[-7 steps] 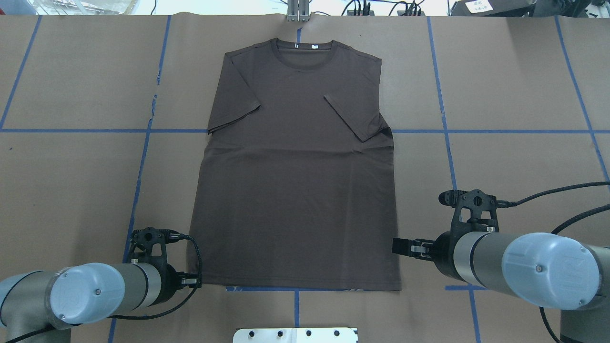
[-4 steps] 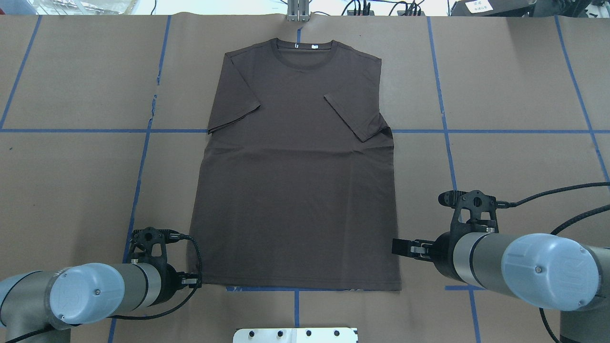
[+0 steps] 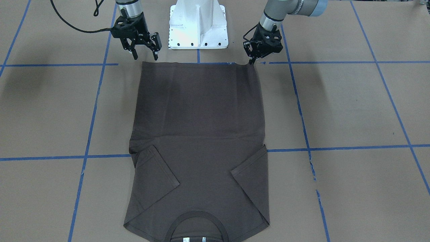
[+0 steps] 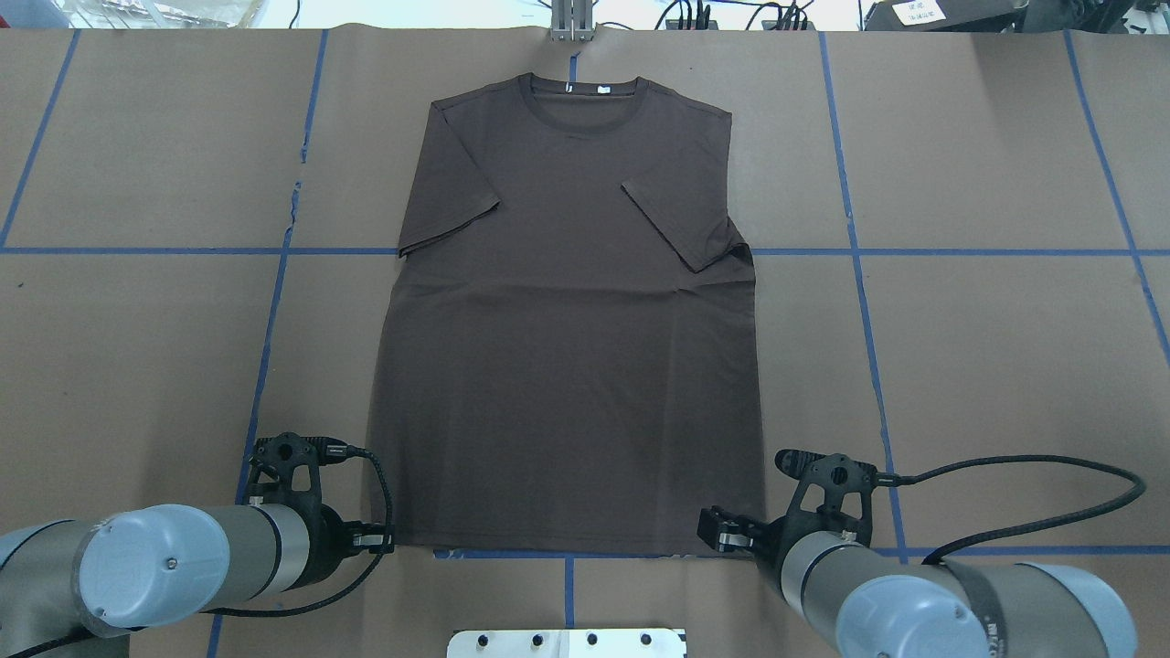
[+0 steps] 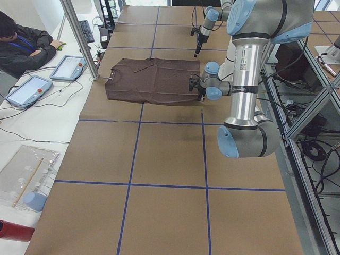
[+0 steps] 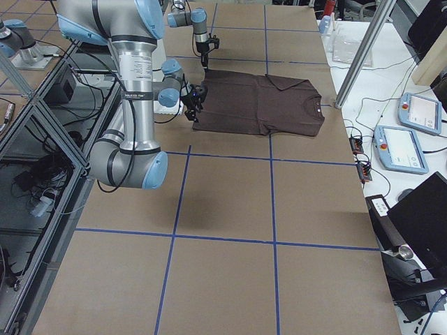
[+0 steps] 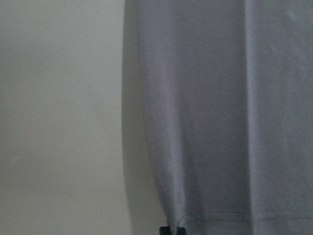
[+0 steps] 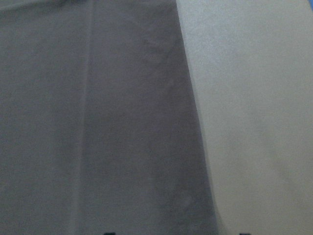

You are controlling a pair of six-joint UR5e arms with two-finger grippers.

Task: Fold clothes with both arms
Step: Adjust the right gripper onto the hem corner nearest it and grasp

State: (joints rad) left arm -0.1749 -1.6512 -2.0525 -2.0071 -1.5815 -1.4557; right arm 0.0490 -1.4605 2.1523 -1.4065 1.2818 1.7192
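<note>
overhead exterior shows you the t-shirt (image 4: 567, 347) spread flat on the bench (image 4: 1005, 320), collar at the far edge, hem toward the robot, both sleeves lying in over the body. the left end effector (image 4: 382, 541) sits at the hem's left corner and the right end effector (image 4: 716, 533) at its right corner. you cannot read either opening from up here.

exterior front-facing gives you that. the right one's fingers (image 3: 155, 55) are spread wide, tips just at the corner; whether they touch the cloth you cannot tell. the left one is closed narrow on its corner, with small puckers in the cloth running toward it.

left wrist-mounted shows the stitched hem and two dark fingertips close together at the bottom middle. right wrist-mounted shows the cloth's side edge against bare bench, with two dark tips far apart at the bottom.

exterior left adds an operator (image 5: 24, 45) seated near the collar end.

against the overhead picture half a second ago, the right arm has moved from beside the shirt's side edge to the hem corner. the left arm and the shirt lie as they did.
</note>
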